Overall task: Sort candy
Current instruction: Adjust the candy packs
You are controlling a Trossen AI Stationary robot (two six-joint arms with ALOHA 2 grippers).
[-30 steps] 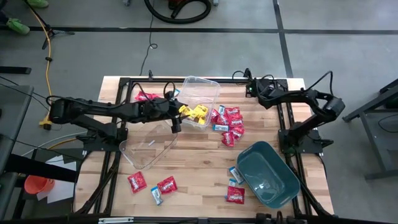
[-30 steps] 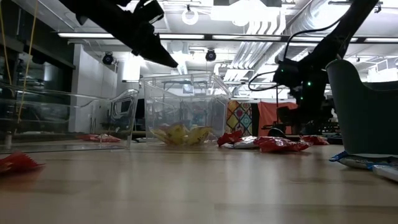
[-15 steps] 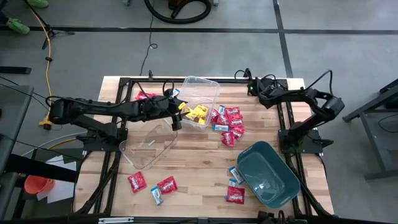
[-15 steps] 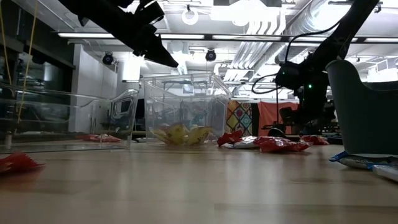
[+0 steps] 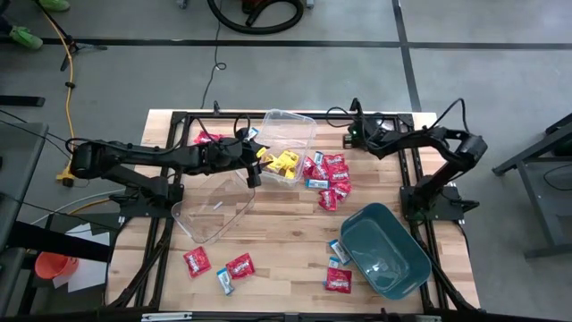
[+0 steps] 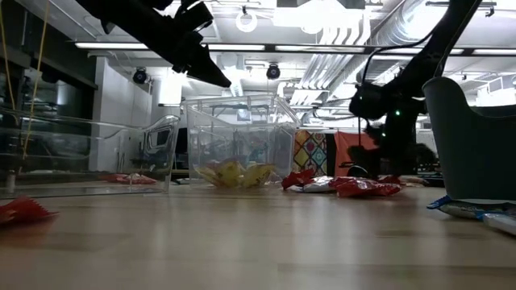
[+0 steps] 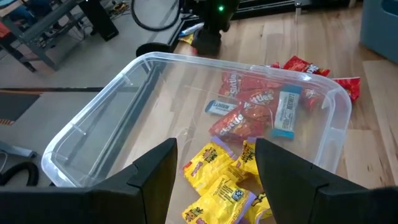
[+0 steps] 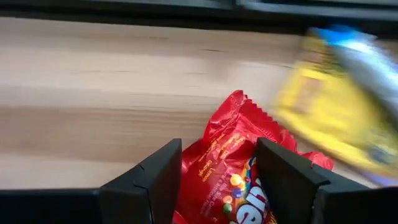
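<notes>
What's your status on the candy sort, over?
Left gripper open above clear tub holding yellow candy. Right gripper open, red packet between fingers. Nothing seen blocking.

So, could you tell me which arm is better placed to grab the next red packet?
Probably right: the right gripper is open at a red packet, while the left gripper hangs open above the clear tub.

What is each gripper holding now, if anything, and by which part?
The left gripper holds nothing: its jaws stand open above the yellow candy in the clear tub. The right gripper has a red candy packet between its jaws, but a firm grip cannot be told.
</notes>
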